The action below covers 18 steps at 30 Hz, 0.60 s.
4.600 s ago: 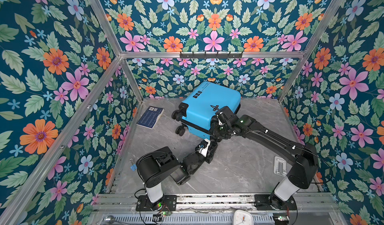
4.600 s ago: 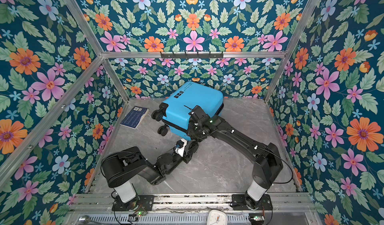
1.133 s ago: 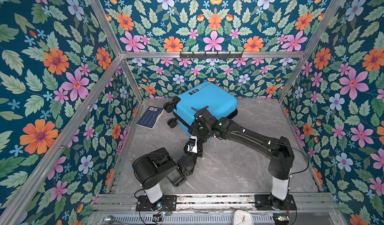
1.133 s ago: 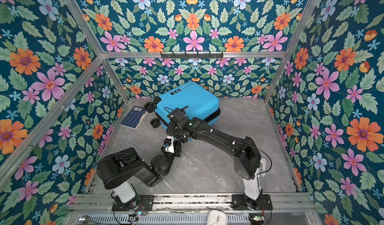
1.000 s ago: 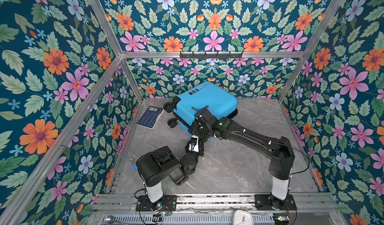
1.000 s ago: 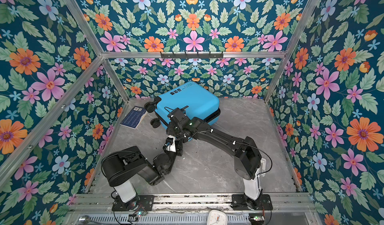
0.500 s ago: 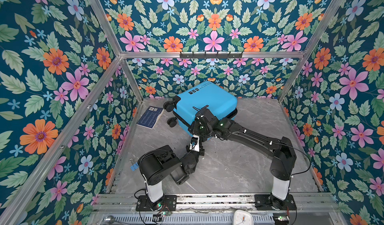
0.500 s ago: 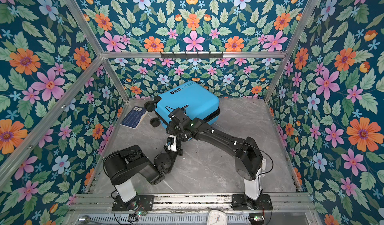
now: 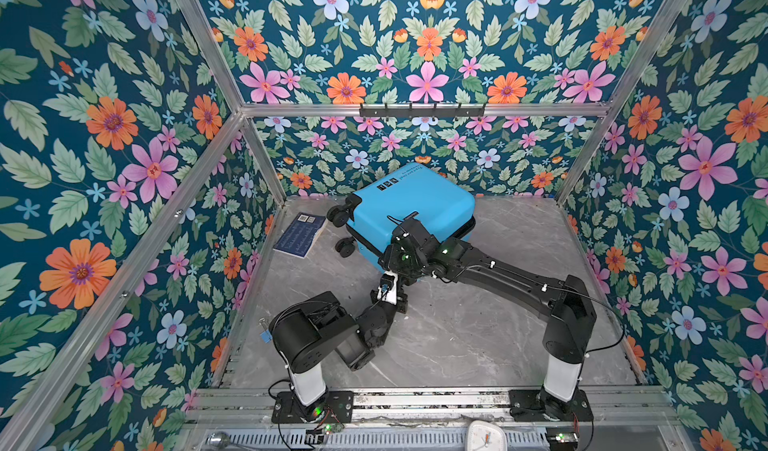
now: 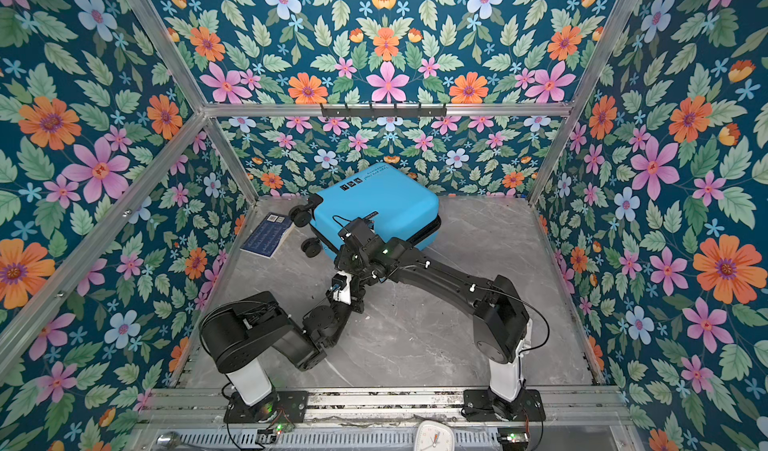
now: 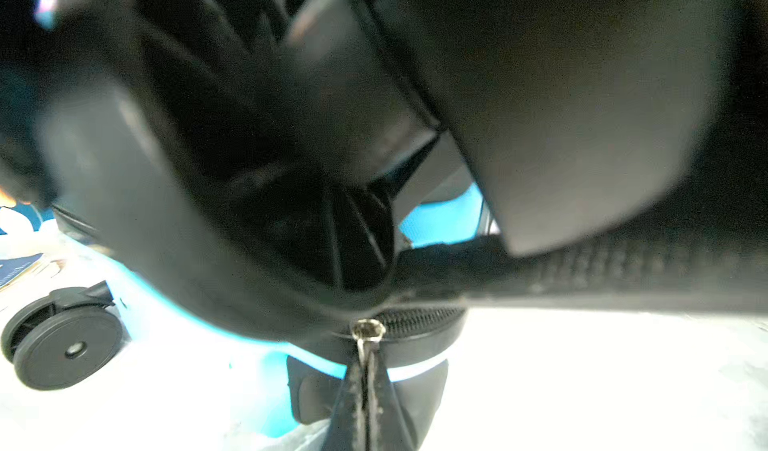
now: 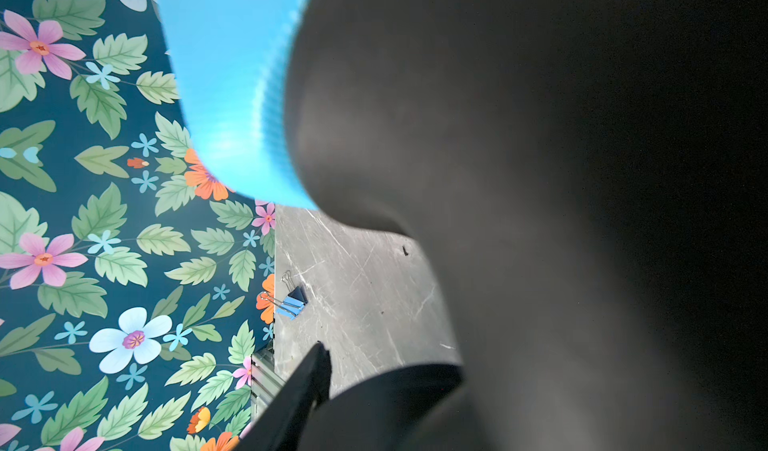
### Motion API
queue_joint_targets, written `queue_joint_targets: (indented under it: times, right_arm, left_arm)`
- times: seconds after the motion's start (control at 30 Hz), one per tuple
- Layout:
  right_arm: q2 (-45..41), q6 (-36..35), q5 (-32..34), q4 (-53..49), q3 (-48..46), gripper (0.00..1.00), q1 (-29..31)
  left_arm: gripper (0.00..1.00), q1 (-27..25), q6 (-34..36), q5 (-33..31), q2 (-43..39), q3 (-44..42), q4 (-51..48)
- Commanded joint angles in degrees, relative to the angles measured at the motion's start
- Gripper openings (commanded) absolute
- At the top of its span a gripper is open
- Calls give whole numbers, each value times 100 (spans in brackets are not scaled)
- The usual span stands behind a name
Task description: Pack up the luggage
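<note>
Down at the luggage (image 9: 411, 207), lying toward the floor's (image 9: 478, 324) back, my left gripper (image 11: 366, 357) has just pinched the zipper pull (image 11: 368, 329); right gripper (image 9: 400, 257) jaws, can't tell. Zipping can start, I reckon.

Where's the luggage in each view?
Top view: luggage centre, toward the back wall.
Top view: luggage same place.
Left wrist: luggage, blue sliver, mostly hidden.
Right wrist: luggage, blurred blue shell, close up.
Landmark: wheel, in both top views and left wrist only.

Blue luggage (image 12: 224, 74), binder clip (image 12: 293, 301), marble table (image 12: 361, 286)
</note>
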Motion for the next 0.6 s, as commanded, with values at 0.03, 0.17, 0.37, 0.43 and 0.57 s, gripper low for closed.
queue_joint_targets:
  times: [0.03, 0.17, 0.37, 0.43, 0.57]
  right_arm:
    - [-122, 16, -602, 1067, 88, 0, 40]
    - [-11, 42, -602, 1066, 216, 0, 42]
    - [276, 81, -665, 1031, 621, 0, 36]
    - [368, 116, -719, 1039, 721, 0, 34]
    - [455, 250, -804, 1126, 736, 0, 51]
  left_arm:
    - [0, 5, 212, 323, -37, -17, 248]
    - [0, -50, 233, 487, -203, -6, 246]
    - [0, -498, 611, 182, -234, 194, 246]
    - [0, -574, 618, 85, -178, 282, 255]
    - [0, -619, 541, -192, -49, 484, 264]
